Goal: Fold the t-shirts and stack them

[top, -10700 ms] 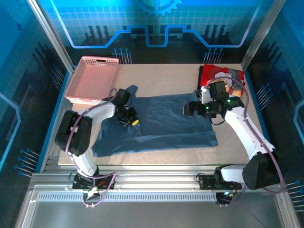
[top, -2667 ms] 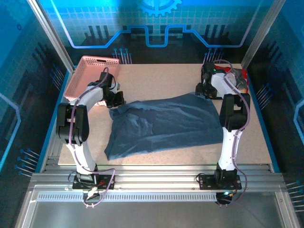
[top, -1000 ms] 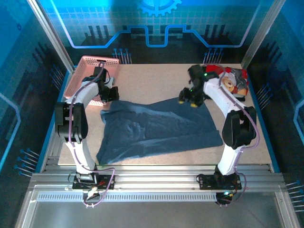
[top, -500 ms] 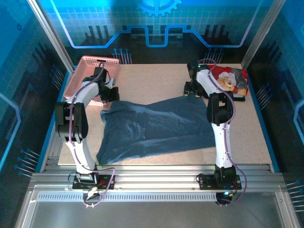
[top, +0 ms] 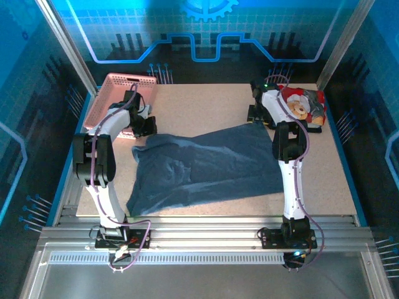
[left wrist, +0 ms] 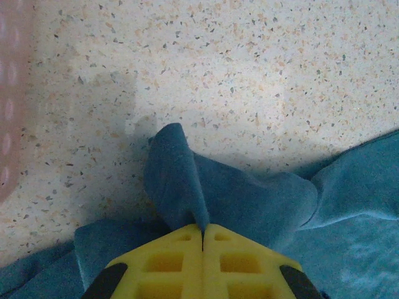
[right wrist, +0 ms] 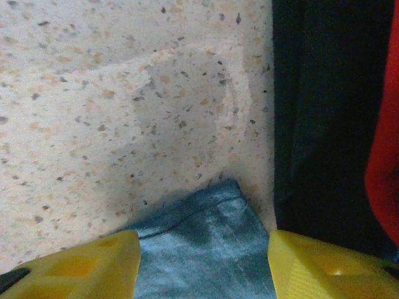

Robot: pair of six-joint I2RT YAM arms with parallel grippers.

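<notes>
— Slippage worries us: our left gripper [left wrist: 202, 233] pinches the blue shirt [top: 212, 165], spread mid-table, by a thin fold.
— Our right gripper [right wrist: 202, 249], spread, straddles its far corner; we may grab nothing.

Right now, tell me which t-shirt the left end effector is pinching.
The plain slate-blue t-shirt, spread mid-table: the left end effector is shut on its edge. The teddy-bear t-shirt lies far right.

Robotics lab cell: aluminium frame [top: 67, 43], blue printed wall panels [top: 124, 25], speckled worktable [top: 206, 103], arms [top: 95, 168] bolted on rails [top: 206, 234].
</notes>
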